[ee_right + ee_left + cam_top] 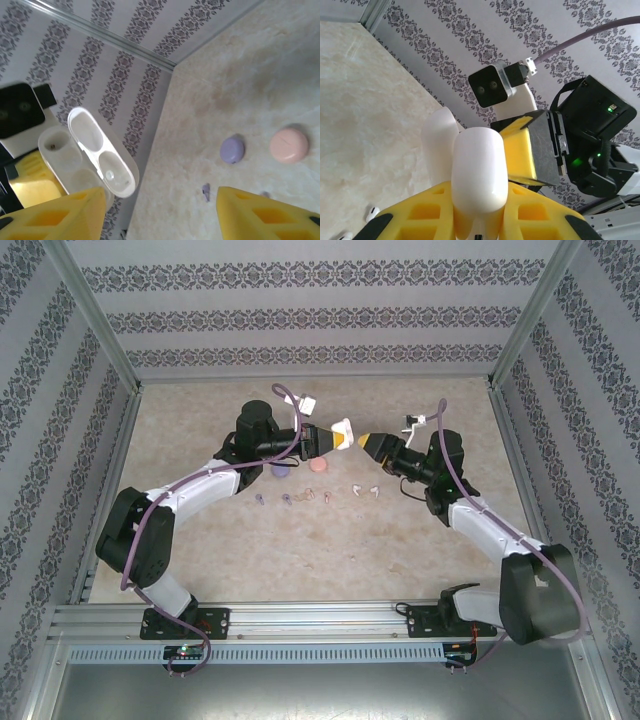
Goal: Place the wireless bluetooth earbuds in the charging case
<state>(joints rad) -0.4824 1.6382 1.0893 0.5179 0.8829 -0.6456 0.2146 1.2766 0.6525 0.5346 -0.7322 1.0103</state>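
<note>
**White charging case [479, 175] aloft, wireless bluetooth earbuds [308, 497] on the table [300, 540]**

The left gripper [338, 437] is clamped on the case, which has its lid swung open and is raised above the marbled surface. The right gripper [160, 212] faces it close by, jaws parted wide with apparently nothing between them. The earbuds lie in a loose row below both grippers, clear of either. A purple case [232, 149] and a pink case [289, 144] sit just beyond them.

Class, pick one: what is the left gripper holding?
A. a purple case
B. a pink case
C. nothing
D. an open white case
D: the left gripper clamps the white case, lid open; the purple case and pink case lie on the table.
</note>
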